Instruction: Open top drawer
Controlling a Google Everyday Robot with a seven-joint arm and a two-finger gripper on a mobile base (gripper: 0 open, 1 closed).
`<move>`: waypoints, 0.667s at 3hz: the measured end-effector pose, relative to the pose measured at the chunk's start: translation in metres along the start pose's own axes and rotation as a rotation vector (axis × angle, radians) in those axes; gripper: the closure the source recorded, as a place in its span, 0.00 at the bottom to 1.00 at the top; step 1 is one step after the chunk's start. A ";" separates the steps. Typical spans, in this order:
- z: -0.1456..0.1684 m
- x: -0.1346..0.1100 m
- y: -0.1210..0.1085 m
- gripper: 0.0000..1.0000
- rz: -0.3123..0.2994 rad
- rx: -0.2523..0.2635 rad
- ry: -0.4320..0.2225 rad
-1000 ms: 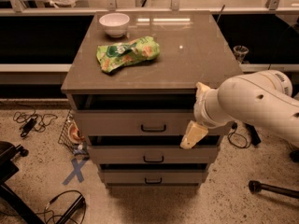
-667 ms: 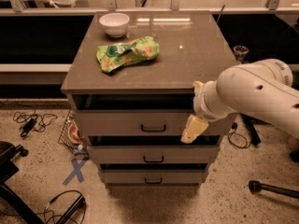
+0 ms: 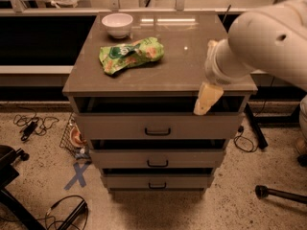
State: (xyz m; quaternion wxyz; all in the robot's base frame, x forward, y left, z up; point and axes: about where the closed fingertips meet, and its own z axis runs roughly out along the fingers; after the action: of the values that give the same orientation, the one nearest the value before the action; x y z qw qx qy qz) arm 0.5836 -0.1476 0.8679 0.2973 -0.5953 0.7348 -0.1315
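Observation:
The top drawer (image 3: 120, 126) is the widest of three grey-brown drawer fronts, with a small dark bar handle (image 3: 157, 132) at its centre. A dark gap shows between its upper edge and the cabinet top (image 3: 192, 66). My gripper (image 3: 204, 101), pale yellow at its tip, hangs from the white arm (image 3: 268, 37) at the right. It sits at the drawer's upper right edge, right of and above the handle, not touching the handle.
A white bowl (image 3: 117, 23) and a green snack bag (image 3: 130, 55) lie on the cabinet top. Two narrower drawers (image 3: 157, 159) sit below. Cables, a blue tape cross (image 3: 76, 175), a wire basket (image 3: 72, 137) and a black stand foot (image 3: 278, 193) are on the floor.
My gripper has risen from the front of the top drawer, right of the handle, to the drawer's upper right edge. The arm now fills more of the upper right.

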 end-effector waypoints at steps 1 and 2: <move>-0.039 0.001 -0.011 0.00 0.016 0.053 0.017; -0.066 0.038 0.039 0.00 0.060 0.040 0.075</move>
State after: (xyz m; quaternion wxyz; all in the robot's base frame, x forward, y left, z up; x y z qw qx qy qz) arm 0.5096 -0.1848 0.8878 0.2851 -0.5616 0.7602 -0.1597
